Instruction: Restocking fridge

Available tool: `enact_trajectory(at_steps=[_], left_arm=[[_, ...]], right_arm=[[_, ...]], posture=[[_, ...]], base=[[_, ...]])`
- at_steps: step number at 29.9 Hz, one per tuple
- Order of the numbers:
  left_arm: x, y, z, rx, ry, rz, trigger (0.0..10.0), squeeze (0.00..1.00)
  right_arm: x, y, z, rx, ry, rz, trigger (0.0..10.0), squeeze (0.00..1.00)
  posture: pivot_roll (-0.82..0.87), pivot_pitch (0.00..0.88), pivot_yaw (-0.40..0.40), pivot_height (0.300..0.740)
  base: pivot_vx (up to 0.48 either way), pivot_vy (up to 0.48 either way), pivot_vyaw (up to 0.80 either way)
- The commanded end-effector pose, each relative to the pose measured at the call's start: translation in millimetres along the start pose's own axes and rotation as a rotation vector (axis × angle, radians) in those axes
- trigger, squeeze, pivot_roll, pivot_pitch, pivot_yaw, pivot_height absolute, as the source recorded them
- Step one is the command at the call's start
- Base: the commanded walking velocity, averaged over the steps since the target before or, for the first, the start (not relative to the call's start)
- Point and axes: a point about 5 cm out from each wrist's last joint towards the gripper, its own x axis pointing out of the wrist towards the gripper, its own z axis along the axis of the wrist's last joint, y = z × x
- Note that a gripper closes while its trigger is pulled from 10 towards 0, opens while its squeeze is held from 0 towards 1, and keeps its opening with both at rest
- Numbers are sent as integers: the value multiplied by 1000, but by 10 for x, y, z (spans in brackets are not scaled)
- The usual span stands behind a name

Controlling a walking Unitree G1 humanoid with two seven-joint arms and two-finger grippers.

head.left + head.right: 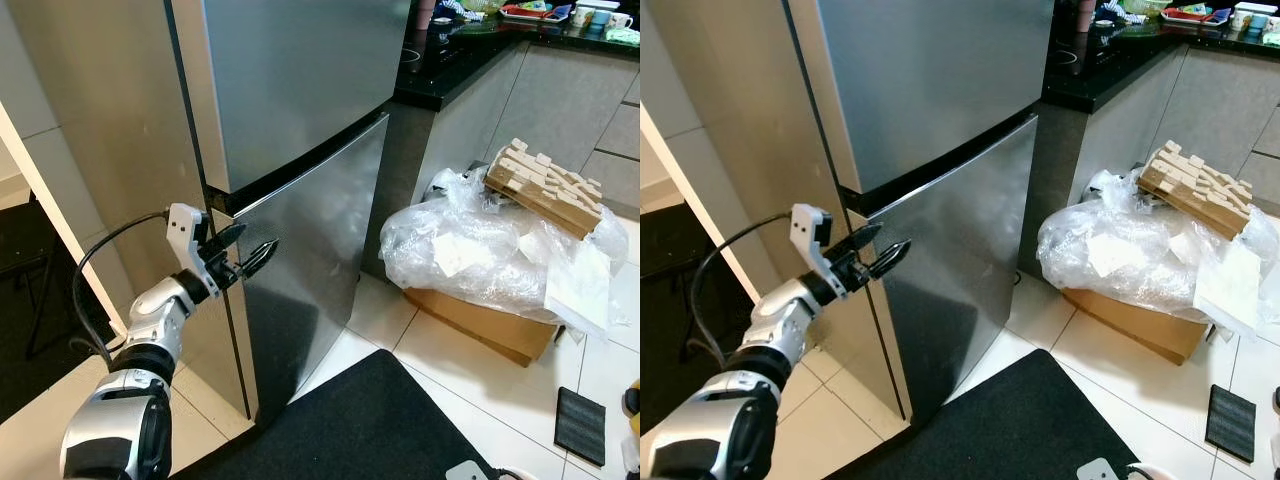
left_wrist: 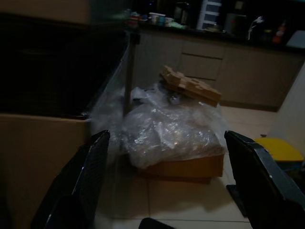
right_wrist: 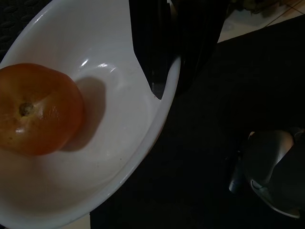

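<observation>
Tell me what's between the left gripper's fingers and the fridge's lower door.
Nothing: in both eye views the open left gripper hovers right at the lower door's edge, under the dark seam beneath the upper door, holding nothing.

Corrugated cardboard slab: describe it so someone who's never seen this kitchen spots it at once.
Start at the tall stainless steel fridge and look to its right, past the black countertop, down to the floor. A brown cardboard box there carries a heap of clear crumpled plastic wrap. The notched tan corrugated cardboard slab lies tilted on top, the only stiff, toothed piece.
</observation>
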Motion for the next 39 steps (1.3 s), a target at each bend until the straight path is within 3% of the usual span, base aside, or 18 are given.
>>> enact_trajectory(at_steps=[1, 20, 29, 31, 34, 39], left_arm=[[-75, 70, 6, -1, -1, 51, 10000, 0], [-140, 209, 181, -98, -140, 124, 10000, 0], [-122, 43, 215, -235, -206, -137, 10000, 0], [-125, 37, 223, -240, -211, -147, 10000, 0], [-134, 58, 220, -223, -201, -125, 10000, 0], [-165, 163, 194, -163, -151, 17, 10000, 0]], right_arm=[[-1, -43, 30, 4, -15, -19, 10000, 0], [0, -33, 30, 5, -14, -15, 10000, 0], [0, -30, 31, 7, -15, -14, 10000, 0], [0, -30, 30, 7, -15, -15, 10000, 0], [0, -31, 25, 7, -14, -15, 10000, 0], [-1, -32, 20, 9, -12, -16, 10000, 0]], posture=[[31, 0, 9, 740], [31, 0, 9, 740], [28, 0, 10, 740], [28, 0, 10, 740], [28, 0, 10, 740], [30, 0, 11, 740]], base=[[0, 0, 0], [0, 0, 0], [0, 0, 0], [0, 0, 0], [0, 0, 0], [0, 0, 0]])
